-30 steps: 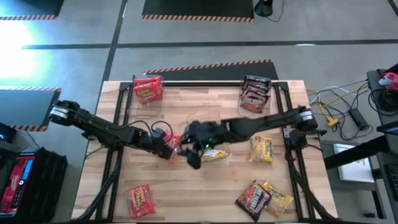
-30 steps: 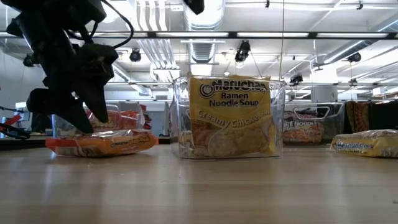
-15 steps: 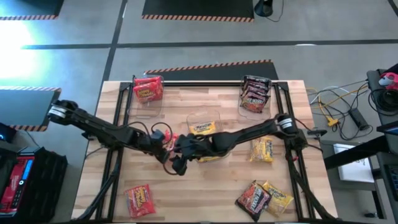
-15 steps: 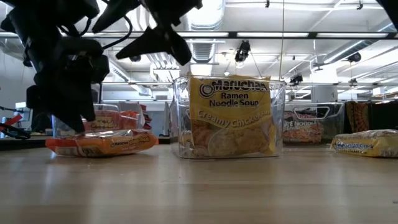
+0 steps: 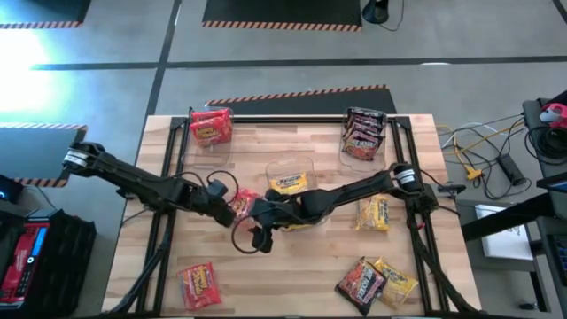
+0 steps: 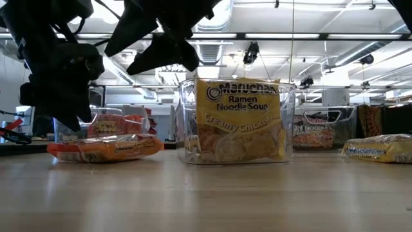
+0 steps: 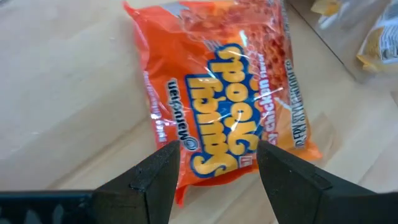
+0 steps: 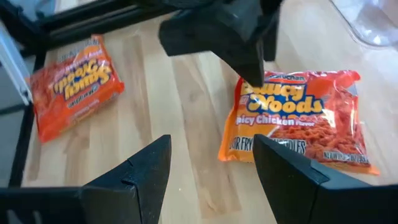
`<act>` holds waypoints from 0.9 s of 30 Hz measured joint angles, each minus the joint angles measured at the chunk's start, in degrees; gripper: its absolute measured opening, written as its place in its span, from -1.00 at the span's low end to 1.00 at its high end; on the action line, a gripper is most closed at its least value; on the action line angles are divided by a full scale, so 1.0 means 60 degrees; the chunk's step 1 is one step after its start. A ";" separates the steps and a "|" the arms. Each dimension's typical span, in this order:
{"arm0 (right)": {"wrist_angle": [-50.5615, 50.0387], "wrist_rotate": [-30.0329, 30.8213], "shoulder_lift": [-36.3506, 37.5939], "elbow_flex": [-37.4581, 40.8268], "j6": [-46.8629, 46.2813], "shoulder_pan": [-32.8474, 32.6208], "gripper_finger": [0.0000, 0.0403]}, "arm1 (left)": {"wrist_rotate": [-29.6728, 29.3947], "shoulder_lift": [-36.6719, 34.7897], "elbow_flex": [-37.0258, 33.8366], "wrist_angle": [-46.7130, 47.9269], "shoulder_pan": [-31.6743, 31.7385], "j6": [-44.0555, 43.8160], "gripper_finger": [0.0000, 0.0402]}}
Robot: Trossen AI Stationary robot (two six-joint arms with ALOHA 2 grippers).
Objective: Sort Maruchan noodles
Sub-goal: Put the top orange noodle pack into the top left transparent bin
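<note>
An orange-red Maruchan noodle packet (image 7: 224, 106) lies flat on the table left of the middle (image 5: 245, 202). My left gripper (image 7: 217, 177) hangs open just above its left end (image 6: 64, 119), one finger on either side, touching nothing. My right gripper (image 8: 214, 171) is open and hangs higher, near the packet (image 8: 298, 118) and in front of the clear bin (image 6: 235, 122), which holds a yellow packet (image 5: 288, 182). The right gripper's fingers (image 6: 161, 55) are empty.
A bin of red packets (image 5: 211, 126) stands at the far left. A bin of dark packets (image 5: 363, 133) stands at the far right. Loose packets lie at the near left (image 5: 199, 285), right of centre (image 5: 374, 213) and near right (image 5: 363, 282), (image 5: 396, 279).
My right gripper has come down and toward the table's left edge, from above the middle bin to beside the orange-red packet, staying open. My left gripper has drawn back a little toward the left edge and risen slightly. The packet has not moved.
</note>
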State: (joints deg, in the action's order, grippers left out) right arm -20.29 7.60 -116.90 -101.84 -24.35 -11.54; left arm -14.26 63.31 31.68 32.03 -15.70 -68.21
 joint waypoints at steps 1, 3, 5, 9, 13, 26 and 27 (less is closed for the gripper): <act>0.0000 0.0000 0.0000 0.0000 0.0173 -0.0017 0.06 | 0.0031 0.0094 0.0000 -0.0135 -0.0015 -0.0010 -0.02; -0.0015 -0.0007 0.0000 0.0000 0.0387 -0.0038 0.06 | 0.0035 0.0315 0.0000 -0.0309 -0.0027 -0.0039 -0.02; -0.0007 -0.0011 0.0000 0.0000 0.0477 -0.0061 0.06 | 0.0040 0.0618 0.0000 -0.0590 -0.0044 -0.0039 -0.02; -0.0098 -0.0007 0.0000 0.0000 0.0671 -0.0097 0.06 | 0.0066 0.1234 0.0000 -0.0822 -0.0044 -0.0094 -0.02; -0.0082 -0.0016 0.0000 0.0000 0.0668 -0.0181 0.06 | 0.0475 0.1623 0.0002 -0.1100 -0.0267 -0.0219 -0.02; -0.0648 -0.0339 0.0000 0.0000 0.0634 -0.0305 0.06 | 0.1963 0.2619 0.0540 -0.3119 -0.2818 -0.1537 -0.02; -0.0645 -0.0499 0.0000 0.0000 0.0553 -0.0305 0.06 | 0.1955 0.2623 0.0708 -0.3159 -0.2920 -0.1511 -0.02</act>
State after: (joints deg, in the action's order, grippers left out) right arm -24.16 4.60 -116.90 -101.84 -21.03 -13.37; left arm -2.53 79.05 35.93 13.07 -33.22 -77.28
